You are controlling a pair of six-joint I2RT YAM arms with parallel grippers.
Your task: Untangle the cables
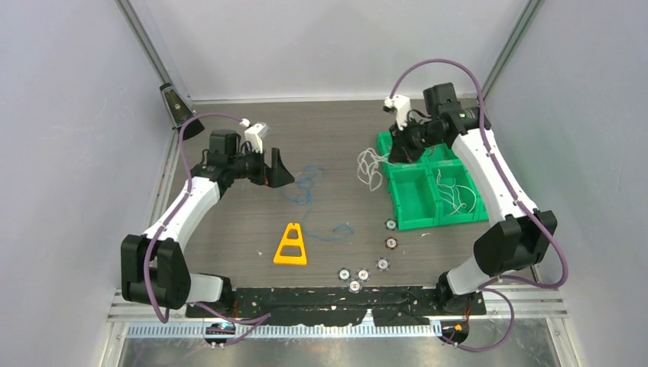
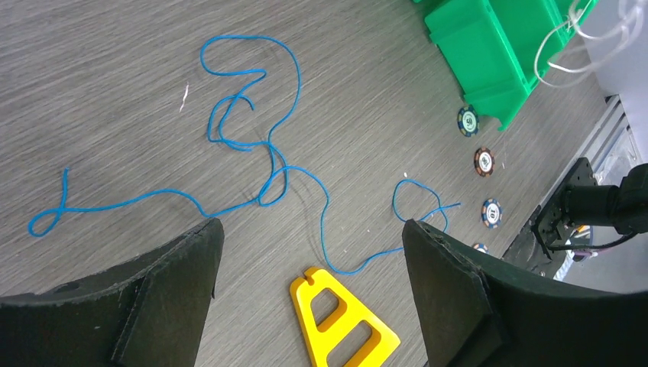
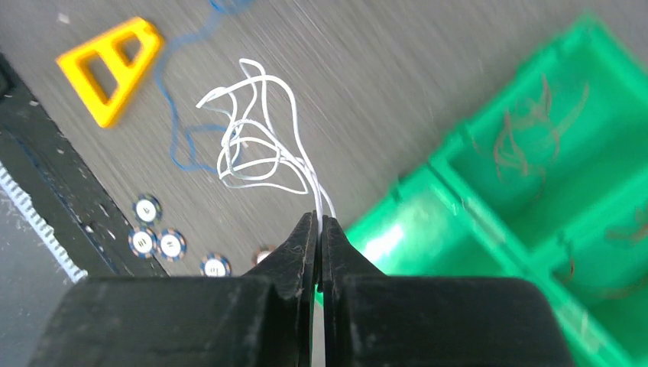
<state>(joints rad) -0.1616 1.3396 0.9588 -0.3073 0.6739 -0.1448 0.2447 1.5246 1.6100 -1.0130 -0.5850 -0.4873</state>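
Observation:
A thin blue cable (image 1: 309,186) lies in loose loops on the table in front of my left gripper (image 1: 280,173). It also shows in the left wrist view (image 2: 269,145). My left gripper (image 2: 309,226) is open and empty, hovering above the blue cable. My right gripper (image 3: 318,219) is shut on a white cable (image 3: 252,145). The white cable (image 1: 370,168) hangs in a tangle of loops at the left edge of the green bin (image 1: 416,205). Thin white strands (image 3: 527,134) lie in the bin's compartments.
A yellow triangular piece (image 1: 291,245) lies at the table's middle front, also in the left wrist view (image 2: 344,321). Several poker chips (image 1: 391,243) lie between it and the bin. Walls close in the table on three sides.

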